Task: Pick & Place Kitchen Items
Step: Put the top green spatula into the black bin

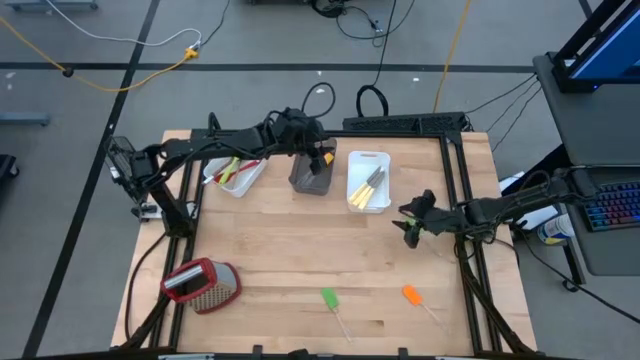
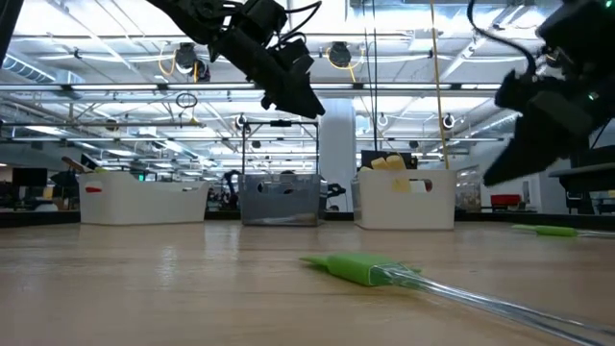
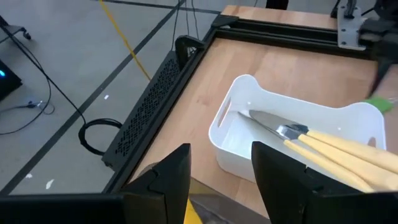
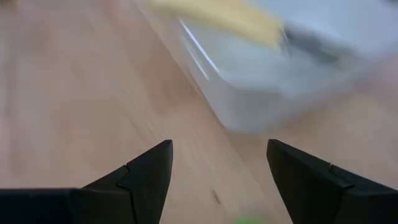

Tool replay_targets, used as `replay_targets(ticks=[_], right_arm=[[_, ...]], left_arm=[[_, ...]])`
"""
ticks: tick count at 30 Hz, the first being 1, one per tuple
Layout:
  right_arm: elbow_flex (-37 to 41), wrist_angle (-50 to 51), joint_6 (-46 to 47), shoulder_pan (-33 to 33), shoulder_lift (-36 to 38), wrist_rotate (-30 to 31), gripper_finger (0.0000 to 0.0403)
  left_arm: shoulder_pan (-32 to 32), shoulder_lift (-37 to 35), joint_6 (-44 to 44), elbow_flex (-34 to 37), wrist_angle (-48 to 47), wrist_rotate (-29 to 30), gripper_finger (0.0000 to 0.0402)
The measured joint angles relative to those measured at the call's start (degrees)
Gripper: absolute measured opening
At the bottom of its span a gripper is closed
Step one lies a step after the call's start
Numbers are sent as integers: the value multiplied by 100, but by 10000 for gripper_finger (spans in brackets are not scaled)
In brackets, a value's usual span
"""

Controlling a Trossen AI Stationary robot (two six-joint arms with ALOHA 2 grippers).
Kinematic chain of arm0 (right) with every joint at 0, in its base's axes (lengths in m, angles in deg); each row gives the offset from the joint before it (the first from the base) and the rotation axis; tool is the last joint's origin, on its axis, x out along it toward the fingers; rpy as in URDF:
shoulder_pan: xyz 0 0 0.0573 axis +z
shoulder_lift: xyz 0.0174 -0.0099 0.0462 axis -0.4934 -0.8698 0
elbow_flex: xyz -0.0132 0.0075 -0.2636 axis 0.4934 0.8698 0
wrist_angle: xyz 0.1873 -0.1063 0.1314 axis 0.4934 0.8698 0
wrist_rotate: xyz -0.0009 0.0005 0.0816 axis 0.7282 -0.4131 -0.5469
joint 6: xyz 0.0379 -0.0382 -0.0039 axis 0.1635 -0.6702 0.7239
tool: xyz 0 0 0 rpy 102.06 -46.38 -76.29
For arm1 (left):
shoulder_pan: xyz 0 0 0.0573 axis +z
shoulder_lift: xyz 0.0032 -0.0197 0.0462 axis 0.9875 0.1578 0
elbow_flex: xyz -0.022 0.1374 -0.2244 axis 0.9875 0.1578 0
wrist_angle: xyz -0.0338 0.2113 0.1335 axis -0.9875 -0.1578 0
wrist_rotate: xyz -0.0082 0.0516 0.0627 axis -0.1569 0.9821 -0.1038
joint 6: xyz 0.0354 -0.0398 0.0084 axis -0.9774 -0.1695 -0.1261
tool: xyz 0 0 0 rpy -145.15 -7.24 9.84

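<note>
Two spatulas lie near the front of the surface (image 1: pixel 300 250), a green spatula (image 1: pixel 330 300) and an orange spatula (image 1: pixel 412 295), both well apart from either hand. The right hand (image 1: pixel 412 228), released and empty, hangs beside the white tub (image 1: pixel 368 160) of knives (image 1: pixel 372 188). The left hand (image 1: pixel 322 160), also released, hovers over the dark tub (image 1: pixel 300 180).

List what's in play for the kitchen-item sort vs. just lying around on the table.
In play:
- green spatula, loose on the table
- orange spatula, loose on the table
- knives in the right white tub
- utensils in the left white tub
- dark tub

Lying about:
- grater, near corner
- cables behind the table
</note>
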Motion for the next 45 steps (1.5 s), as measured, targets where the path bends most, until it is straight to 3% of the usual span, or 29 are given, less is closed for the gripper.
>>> replay_targets(ticks=[6,13,23,29,35,45], right_arm=[[0,1233,1034,0,-1,-15,254],[0,1724,1360,0,-57,-267,254],[797,537,1435,-7,-231,-281,254],[925,550,967,-5,-294,-295,248],[934,598,995,-4,-431,-245,207],[942,575,1148,-4,-598,-134,84]], left_arm=[[-42,0,-38,2,45,-13,172],[-105,1,-37,2,45,-13,172],[-116,2,-89,2,41,-10,172],[-118,2,-103,2,42,-11,172],[-116,2,-87,2,45,-9,172],[-118,2,-87,2,49,-7,172]])
